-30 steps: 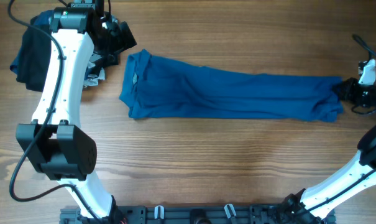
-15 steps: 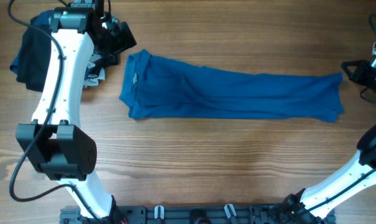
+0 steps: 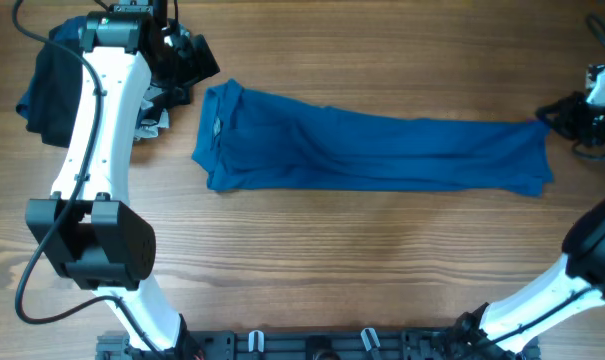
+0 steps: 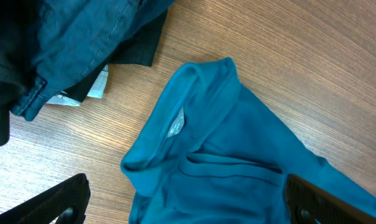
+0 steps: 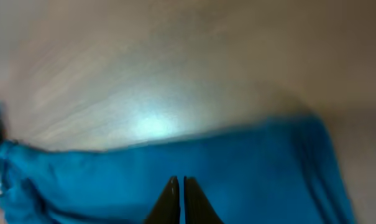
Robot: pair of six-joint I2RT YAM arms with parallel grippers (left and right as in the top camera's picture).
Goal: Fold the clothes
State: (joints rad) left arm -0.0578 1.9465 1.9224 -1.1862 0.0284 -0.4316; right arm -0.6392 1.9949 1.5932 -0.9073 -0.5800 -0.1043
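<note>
The medium-blue polo shirt (image 3: pixel 372 150) lies on the table as a long strip folded lengthwise. Its collar end (image 4: pixel 175 118) is at the left and its hem at the right. My left gripper (image 3: pixel 187 58) is open and empty, hovering high up near the collar end, its fingers (image 4: pixel 186 202) wide apart. My right gripper (image 3: pixel 548 112) is at the shirt's upper right corner. In the blurred right wrist view its fingers (image 5: pixel 180 186) are shut over blue fabric (image 5: pixel 113 180), with nothing visibly held.
A pile of black and dark blue garments (image 3: pixel 47 85) lies at the far left behind my left arm, and it also shows in the left wrist view (image 4: pixel 51 43). A pale tag or cloth (image 4: pixel 82 93) peeks from under it. Bare wood surrounds the shirt.
My right gripper stayed shut and rose from the bunched hem, pulled away to the right, then came back to the shirt's upper right corner. The hem now lies flat. The left arm has not moved.
</note>
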